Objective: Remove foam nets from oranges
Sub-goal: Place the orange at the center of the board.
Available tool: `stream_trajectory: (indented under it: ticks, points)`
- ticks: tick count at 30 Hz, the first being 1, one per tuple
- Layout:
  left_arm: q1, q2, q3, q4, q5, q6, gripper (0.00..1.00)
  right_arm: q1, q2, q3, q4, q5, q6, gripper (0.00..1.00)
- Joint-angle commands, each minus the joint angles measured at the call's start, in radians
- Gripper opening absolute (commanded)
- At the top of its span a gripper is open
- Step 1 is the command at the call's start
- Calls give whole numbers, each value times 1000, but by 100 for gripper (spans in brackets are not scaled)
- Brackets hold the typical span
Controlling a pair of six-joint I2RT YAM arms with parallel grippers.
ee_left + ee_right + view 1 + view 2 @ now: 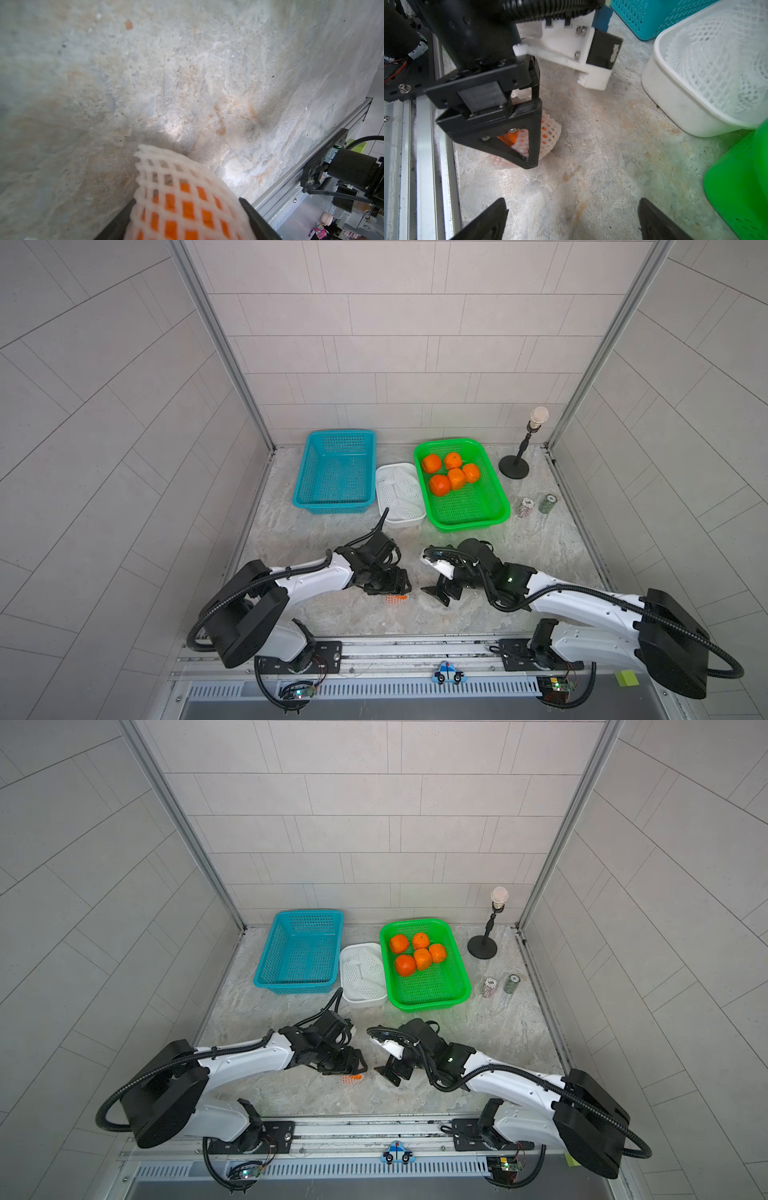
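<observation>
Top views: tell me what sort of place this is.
Probably a robot test booth, not a kitchen: panel walls on aluminium frame posts, two robot arms mounted on a front rail, and a green basket of oranges laid out as practice props.

In both top views the left end effector [392, 587] hides all but a sliver of the netted orange [395, 598]. The left wrist frame's lower edge crops it, blurred. Whether the fingers [255, 218] press the foam net [166, 166] is unclear.

Bright orange oranges [439, 485], green basket [469, 507], teal basket [332, 485], white diamond-mesh foam net [166, 158], mottled grey tabletop [332, 614]
</observation>
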Motion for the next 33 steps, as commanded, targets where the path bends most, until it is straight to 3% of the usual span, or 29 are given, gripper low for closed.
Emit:
stream_trajectory:
  ticks: [1, 9, 17, 33]
  points:
    - [-6, 37, 12, -12, -45, 28, 75, 6, -23, -20, 2, 9, 2, 99]
    - [-7, 16, 56, -105, -97, 70, 86, 6, -21, -21, 4, 9, 3, 99]
    - [-7, -63, 96, -219, -147, 101, 87, 6, -14, -18, 10, -1, 7, 100]
    - [-5, -94, 122, -239, -124, 110, 92, 6, -66, -22, -27, 9, 19, 100]
